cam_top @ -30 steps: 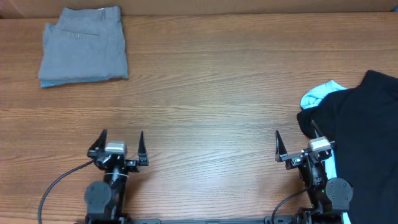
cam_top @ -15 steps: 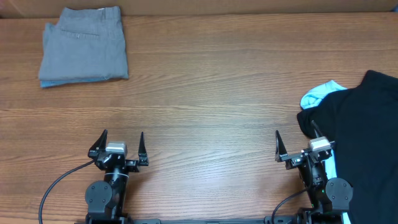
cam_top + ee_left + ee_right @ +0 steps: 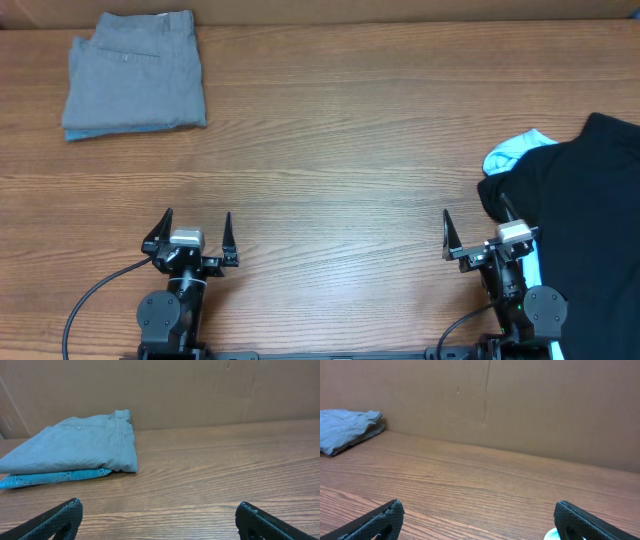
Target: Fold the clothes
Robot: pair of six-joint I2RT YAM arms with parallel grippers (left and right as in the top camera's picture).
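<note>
Two claws sit low at the near edge of the worktop (image 3: 350, 150), both with jaws spread wide and nothing between them.

The left claw (image 3: 197, 216) points its fingers out across the wood. Far ahead of it and a little to its left lie the folded grey-green shorts (image 3: 135, 70), flat on the worktop with a back pocket facing up and the waistband end turned away from the claw, close to the cardboard wall (image 3: 200, 390). In the left wrist view a strip of blue denim (image 3: 55, 477) shows beneath the shorts, touching them and sticking out along the edge nearest the claw.

The right claw (image 3: 474, 215) is likewise agape and empty. A black garment (image 3: 590, 220) lies loose and unfolded just beside its right finger and runs back along that side of the arm, out past the edge of the overhead view. The finger does not touch the cloth. A light blue garment (image 3: 515, 152) pokes out from under the black one, ahead of the right claw and slightly to its right. A sliver of the same pale blue shows low in the right wrist view, next to the right finger. From that view the shorts lie far ahead and well to the left of the claw, against the wall
</note>
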